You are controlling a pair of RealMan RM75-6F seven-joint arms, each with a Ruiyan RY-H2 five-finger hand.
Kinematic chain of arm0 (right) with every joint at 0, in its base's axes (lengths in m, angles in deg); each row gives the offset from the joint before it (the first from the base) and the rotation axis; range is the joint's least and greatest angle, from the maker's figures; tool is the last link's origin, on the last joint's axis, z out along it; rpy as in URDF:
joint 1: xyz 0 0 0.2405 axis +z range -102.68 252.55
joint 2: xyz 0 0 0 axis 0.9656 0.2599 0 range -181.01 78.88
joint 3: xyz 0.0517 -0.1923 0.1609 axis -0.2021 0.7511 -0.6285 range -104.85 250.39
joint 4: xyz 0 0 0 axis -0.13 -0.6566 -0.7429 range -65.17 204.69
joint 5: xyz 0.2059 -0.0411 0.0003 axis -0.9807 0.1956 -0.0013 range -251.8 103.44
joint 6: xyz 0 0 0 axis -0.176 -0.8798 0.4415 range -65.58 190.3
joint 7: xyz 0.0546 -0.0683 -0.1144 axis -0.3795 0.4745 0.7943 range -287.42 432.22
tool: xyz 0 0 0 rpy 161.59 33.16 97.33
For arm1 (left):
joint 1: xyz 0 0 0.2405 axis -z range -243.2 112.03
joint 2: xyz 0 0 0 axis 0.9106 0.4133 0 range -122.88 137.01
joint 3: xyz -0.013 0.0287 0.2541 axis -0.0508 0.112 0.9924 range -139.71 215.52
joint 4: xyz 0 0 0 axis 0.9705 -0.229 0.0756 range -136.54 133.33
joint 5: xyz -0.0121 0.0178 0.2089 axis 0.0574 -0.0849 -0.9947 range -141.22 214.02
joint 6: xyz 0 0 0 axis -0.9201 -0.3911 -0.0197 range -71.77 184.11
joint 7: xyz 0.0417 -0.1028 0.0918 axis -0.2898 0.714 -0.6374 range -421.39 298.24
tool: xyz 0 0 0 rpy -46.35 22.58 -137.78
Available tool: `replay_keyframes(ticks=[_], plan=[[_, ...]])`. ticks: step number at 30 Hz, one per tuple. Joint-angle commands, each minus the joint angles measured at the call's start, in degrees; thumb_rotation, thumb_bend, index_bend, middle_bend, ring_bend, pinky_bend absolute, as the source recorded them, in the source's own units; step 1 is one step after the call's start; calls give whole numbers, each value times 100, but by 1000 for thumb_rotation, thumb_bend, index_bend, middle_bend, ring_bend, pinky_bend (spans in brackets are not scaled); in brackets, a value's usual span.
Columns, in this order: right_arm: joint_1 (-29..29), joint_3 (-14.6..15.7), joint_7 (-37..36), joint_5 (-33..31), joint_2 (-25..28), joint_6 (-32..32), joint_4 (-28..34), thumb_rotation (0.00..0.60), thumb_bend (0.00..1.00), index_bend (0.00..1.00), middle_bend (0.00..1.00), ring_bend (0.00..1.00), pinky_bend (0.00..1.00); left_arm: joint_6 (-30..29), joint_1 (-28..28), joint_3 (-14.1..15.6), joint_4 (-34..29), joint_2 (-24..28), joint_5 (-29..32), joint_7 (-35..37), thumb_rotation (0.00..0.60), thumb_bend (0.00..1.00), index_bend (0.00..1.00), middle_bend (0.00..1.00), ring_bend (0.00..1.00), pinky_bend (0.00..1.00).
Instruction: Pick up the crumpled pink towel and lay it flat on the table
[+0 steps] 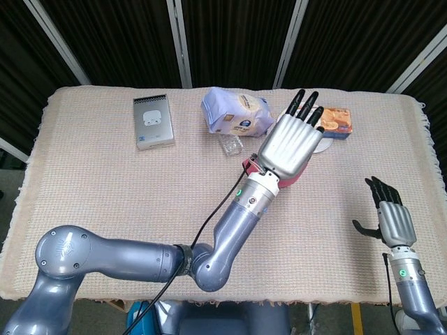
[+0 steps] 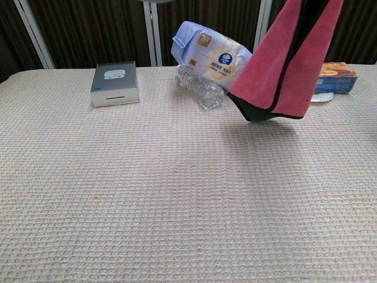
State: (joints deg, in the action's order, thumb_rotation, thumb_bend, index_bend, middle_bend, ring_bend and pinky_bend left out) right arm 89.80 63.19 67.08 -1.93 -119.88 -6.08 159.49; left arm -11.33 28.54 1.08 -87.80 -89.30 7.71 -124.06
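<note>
The pink towel (image 2: pixel 288 59) with its dark edging hangs folded from above in the chest view, its lower tip a little above the table. In the head view only a pink strip of the towel (image 1: pixel 285 183) shows under my left hand (image 1: pixel 290 143), which holds it from above at the table's right middle. The grip itself is hidden under the back of the hand. My right hand (image 1: pixel 391 218) stands near the front right edge, fingers apart and holding nothing, well away from the towel.
A grey box (image 1: pixel 154 122) lies at the back left. A blue-white tissue pack (image 1: pixel 234 112) and a plastic bottle (image 2: pixel 200 88) sit at the back middle. A biscuit box (image 1: pixel 336 120) and a white plate (image 2: pixel 321 97) are at the back right.
</note>
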Motion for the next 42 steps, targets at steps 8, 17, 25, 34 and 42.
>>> replay_keyframes(ticks=[8, 17, 25, 34, 42], plan=[[-15, 66, -52, 66, -18, -2, -13, 600, 258, 0, 0, 0, 0, -223, 38, 196, -352, 307, -20, -182, 600, 612, 611, 187, 0, 23], [-22, 53, -14, 52, 21, -49, 26, 600, 257, 0, 0, 0, 0, -1, -145, 1017, 21, 357, -110, -405, 600, 614, 609, 185, 0, 23], [-11, 83, 68, 98, 20, -69, 126, 600, 258, 0, 0, 0, 0, 144, -113, 1124, -59, 322, -141, -312, 600, 615, 609, 185, 0, 23], [-29, 91, 53, 110, 78, -104, 200, 600, 258, 0, 0, 0, 0, 291, -70, 1321, -75, 322, -51, -393, 600, 615, 606, 186, 0, 23], [-20, 104, 35, 77, 76, -59, 159, 600, 258, 0, 0, 0, 0, 342, -45, 1421, 89, 347, -139, -357, 600, 615, 603, 187, 0, 23]])
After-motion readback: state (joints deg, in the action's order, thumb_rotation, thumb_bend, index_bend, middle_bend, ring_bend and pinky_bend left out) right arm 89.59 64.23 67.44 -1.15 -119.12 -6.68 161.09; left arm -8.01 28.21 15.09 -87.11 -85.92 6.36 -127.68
